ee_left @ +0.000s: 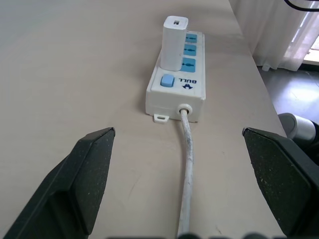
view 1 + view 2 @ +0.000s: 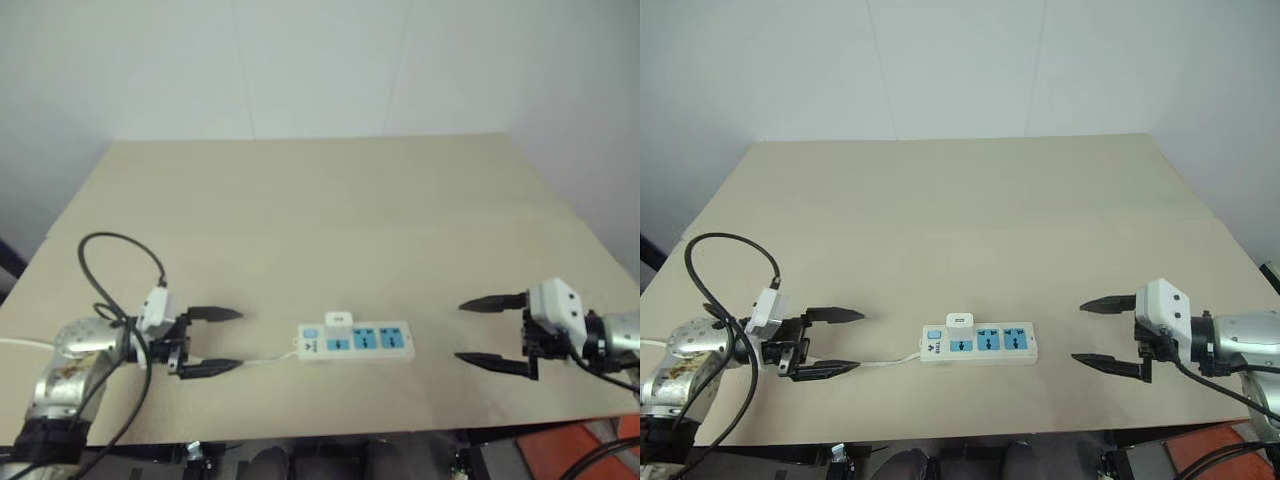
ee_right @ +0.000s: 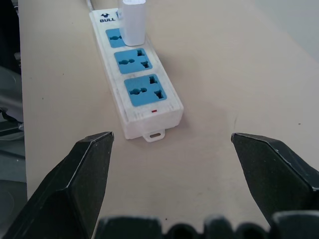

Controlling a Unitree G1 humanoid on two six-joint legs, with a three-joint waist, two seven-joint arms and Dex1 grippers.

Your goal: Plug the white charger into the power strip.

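- Beige bench (image 2: 330, 200) against a plain white wall carries everything: one bench, with the task's things near its front edge, about midway between the two arms.
- Two grippers flank the strip, well apart from it: left gripper (image 2: 208, 341) and right gripper (image 2: 492, 331) each point inward with fingers spread wide, holding nothing.
- One power strip (image 2: 372, 341) lies flat, three blue sockets in a row, a switch at the end toward the left gripper, and one thin white cord (image 1: 188, 164) running off that way.
- One white charger (image 1: 174, 44) stands upright in the socket nearest the switch (the other two sockets are bare).
- Judged from this, the plugging step looks done, since the charger sits seated and untouched; the next move calls only for keeping both arms clear of the strip, or a gentle press if the seating proves shallow.
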